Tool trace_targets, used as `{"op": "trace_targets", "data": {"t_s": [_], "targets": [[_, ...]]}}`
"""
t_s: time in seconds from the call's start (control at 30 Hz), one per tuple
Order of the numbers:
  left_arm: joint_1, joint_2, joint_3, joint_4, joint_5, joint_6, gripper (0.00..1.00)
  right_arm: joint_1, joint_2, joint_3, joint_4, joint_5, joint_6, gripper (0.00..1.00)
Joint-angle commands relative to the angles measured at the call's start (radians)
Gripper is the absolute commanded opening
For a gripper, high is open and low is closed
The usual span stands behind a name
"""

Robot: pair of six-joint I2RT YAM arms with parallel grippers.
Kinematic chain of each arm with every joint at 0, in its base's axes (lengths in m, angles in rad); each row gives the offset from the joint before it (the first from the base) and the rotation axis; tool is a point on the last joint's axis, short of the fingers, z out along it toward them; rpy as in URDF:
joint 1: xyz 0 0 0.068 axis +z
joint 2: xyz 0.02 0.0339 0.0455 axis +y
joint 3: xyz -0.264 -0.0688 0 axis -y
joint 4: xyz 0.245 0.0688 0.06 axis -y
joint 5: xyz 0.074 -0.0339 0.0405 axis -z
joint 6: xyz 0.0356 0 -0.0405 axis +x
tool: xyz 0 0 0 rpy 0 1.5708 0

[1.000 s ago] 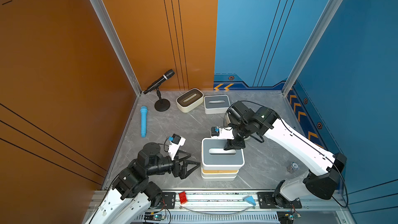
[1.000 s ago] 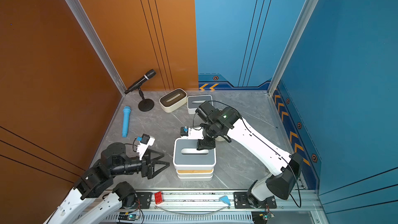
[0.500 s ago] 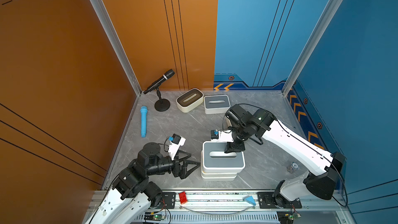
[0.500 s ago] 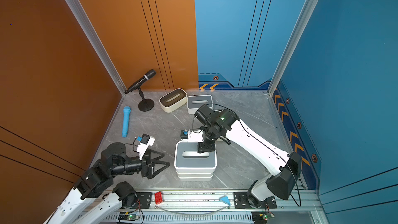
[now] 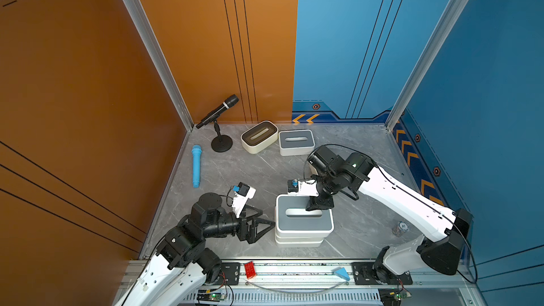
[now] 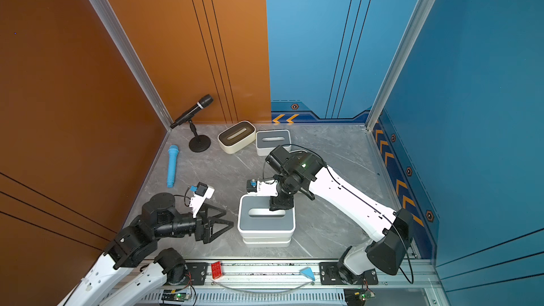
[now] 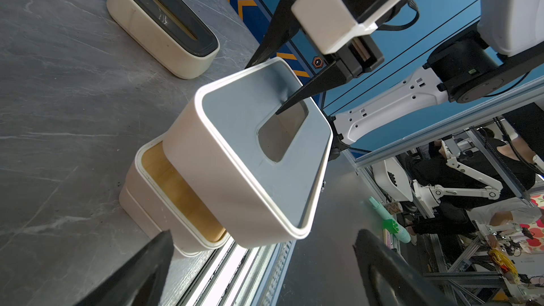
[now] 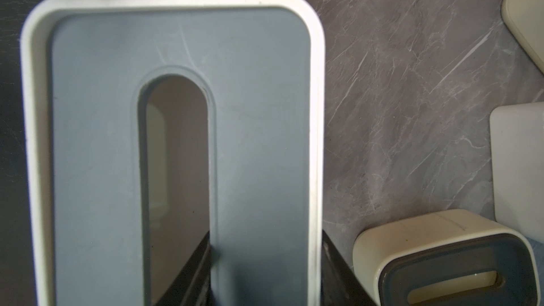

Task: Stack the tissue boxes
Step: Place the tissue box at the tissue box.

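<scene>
Hanging spread wide just beside the stack, the left gripper [image 5: 266, 226] holds nothing. The right gripper [image 5: 319, 206] pinches the long side of a grey-lidded tissue box [image 5: 303, 222], one finger down its slot, holding it tilted over the bamboo-lidded box [image 7: 176, 189]. Farther back, a brown-lidded box [image 5: 259, 136] and another grey-lidded box [image 5: 295, 141] sit near the wall.

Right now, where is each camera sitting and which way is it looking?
Both top views: high up front, looking down at the table; left gripper and right gripper show.
Left wrist: beside the stack, looking sideways at the grey-lidded box; own fingertips show.
Right wrist: above that box, facing its lid; own fingers show.
Shared: all see that box.
</scene>
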Motion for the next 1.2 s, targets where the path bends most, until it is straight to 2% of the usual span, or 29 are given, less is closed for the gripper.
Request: {"op": "trace_targets", "data": {"t_s": [0.0, 1.17], "targets": [[-0.003, 0.003, -0.009, 0.018, 0.025, -0.002, 0.98, 0.007, -0.033, -0.007, 0.028, 0.003, 0.012, 0.30], [-0.018, 0.021, -0.009, 0.019, 0.028, -0.002, 0.98, 0.024, 0.037, -0.011, 0.047, 0.050, 0.016, 0.30]]}}
